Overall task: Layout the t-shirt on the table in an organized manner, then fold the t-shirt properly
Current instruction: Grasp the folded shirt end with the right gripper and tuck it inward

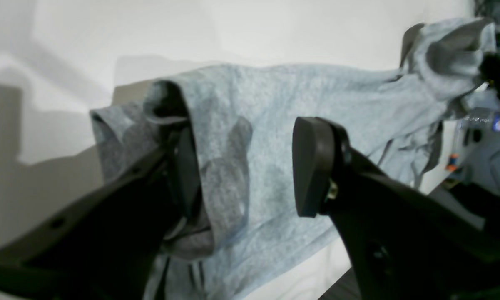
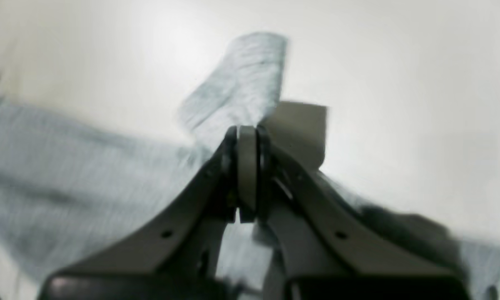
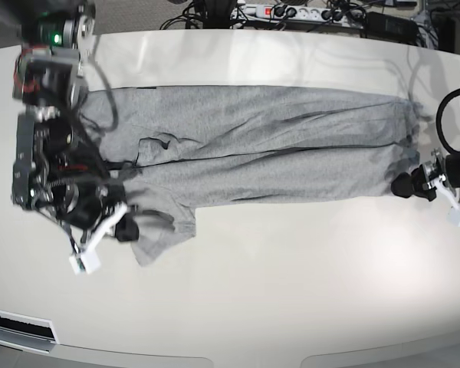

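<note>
you have one t-shirt (image 3: 261, 149) on one off-white surface (image 3: 291, 284), stretched in a long band across the base view, plain grey side up, with no lettering visible. two arms work it, one at each end. the right hand (image 3: 125, 228) sits at the left end of the base view, next to one short sleeve that hangs out toward the near edge; in the right wrist view its two fingers (image 2: 246, 166) are pressed fully together on a pinch of grey cloth, though the picture is blurred. the left hand (image 1: 241, 166) is at the opposite end, its two fingers spread wide; one finger (image 1: 183, 166) is tucked in a fold of the cloth edge, the other pad (image 1: 312, 166) stands clear above the fabric, so it clamps nothing. several cables and one power strip (image 3: 291, 11) lie beyond the far edge.
</note>
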